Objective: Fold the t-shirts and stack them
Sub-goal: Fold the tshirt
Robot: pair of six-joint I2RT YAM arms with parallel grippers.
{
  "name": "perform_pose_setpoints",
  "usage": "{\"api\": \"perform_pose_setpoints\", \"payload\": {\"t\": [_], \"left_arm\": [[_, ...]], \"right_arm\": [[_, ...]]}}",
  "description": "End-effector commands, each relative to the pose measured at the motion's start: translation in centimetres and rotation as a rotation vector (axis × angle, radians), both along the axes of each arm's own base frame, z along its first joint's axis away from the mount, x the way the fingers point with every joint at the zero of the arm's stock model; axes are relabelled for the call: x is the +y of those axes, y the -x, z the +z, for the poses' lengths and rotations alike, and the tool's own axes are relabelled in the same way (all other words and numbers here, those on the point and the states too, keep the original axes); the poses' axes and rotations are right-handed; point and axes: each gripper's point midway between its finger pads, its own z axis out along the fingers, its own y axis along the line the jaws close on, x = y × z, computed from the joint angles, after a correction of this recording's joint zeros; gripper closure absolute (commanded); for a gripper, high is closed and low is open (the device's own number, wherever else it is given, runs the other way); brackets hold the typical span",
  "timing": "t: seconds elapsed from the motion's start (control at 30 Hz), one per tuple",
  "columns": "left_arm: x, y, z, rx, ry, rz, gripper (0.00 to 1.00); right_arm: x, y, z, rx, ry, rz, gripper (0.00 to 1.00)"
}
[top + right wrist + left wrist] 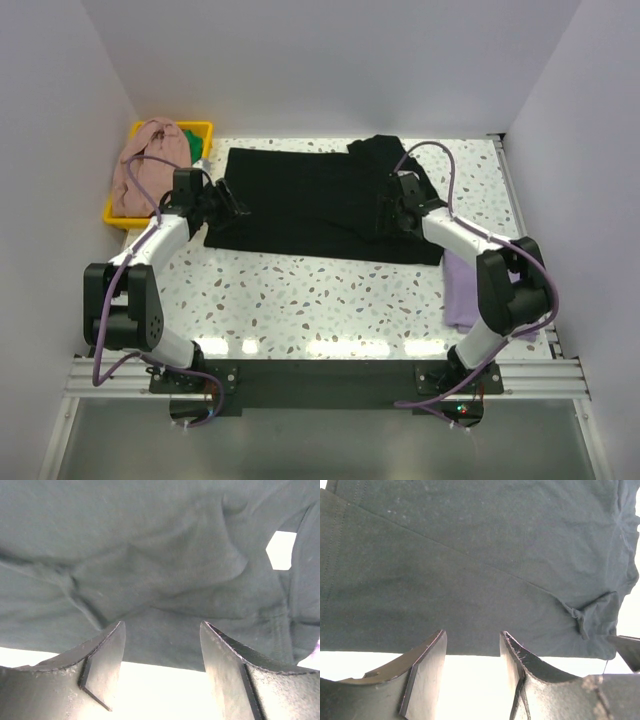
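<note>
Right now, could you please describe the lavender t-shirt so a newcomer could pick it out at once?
On the speckled table, go to the right edge, near the front. The lavender t-shirt lies there, partly under the right arm. It alone is pale purple; the black t-shirt spreads across the middle and the pink t-shirt lies in the yellow bin.

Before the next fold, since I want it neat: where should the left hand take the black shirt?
Pinch the black shirt at its straight left edge, coming in low from the left. That edge lies flat on the table, to the left of the open left hand.
</note>
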Motion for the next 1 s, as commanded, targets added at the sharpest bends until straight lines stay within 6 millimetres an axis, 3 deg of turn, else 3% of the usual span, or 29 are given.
{"api": "perform_pose_setpoints", "payload": {"t": [0.0, 0.3, 0.6, 0.97], "left_arm": [[-0.4, -0.3, 1.3, -0.069, 0.004, -0.035, 0.48], [-0.5, -0.3, 1.1, -0.064, 0.010, -0.038, 0.48], [-0.5, -0.2, 0.9, -0.059, 0.009, -0.038, 0.48], [-0.5, -0.3, 0.8, -0.058, 0.008, -0.039, 0.48]], "right_arm": [[0.8, 0.1, -0.5, -0.031, -0.026, 0.035, 0.35], [3.0, 1.3, -2.8, -0.025, -0.041, 0.045, 0.42], [4.4, -0.2, -3.7, -0.010, -0.041, 0.020, 0.44], [4.6, -2.9, -2.3, -0.054, -0.022, -0.035, 0.44]]}}
